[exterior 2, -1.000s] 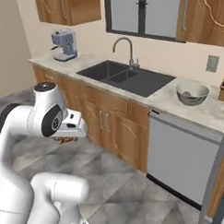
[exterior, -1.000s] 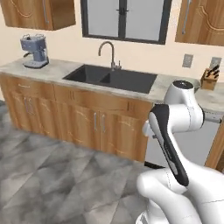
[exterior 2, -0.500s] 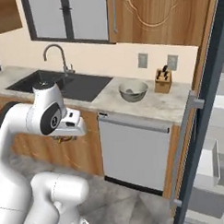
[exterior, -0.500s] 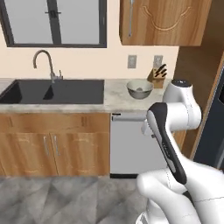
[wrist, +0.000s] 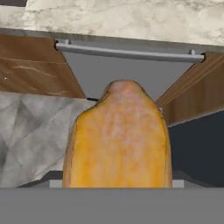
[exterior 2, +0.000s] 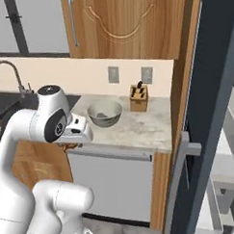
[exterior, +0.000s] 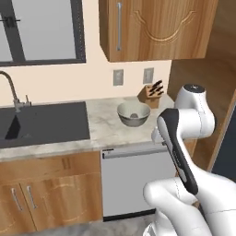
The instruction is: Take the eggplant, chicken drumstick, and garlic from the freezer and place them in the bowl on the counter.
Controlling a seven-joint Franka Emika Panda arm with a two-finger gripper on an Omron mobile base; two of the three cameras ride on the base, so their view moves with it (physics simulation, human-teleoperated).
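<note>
Since the earlier frames my base has turned right and moved closer to the counter point(exterior: 106, 122), so both base views have swung past the sink point(exterior: 44, 124) to the bowl point(exterior: 133, 114), the knife block point(exterior: 151, 91) and the freezer point(exterior 2: 210, 105); that is camera motion, the things themselves have not shifted. From the hand view I see the chicken drumstick point(wrist: 117, 140) large and close in front of the camera, orange-brown, tapering away from the hand. It sits in the gripper point(exterior 2: 67, 146), whose fingers are clamped on it. Beyond it is the grey dishwasher front point(wrist: 127, 74) with its bar handle point(wrist: 131, 52) under the counter edge. The bowl stands on the counter just beside the knife block. I can read no labels or writing anywhere.
</note>
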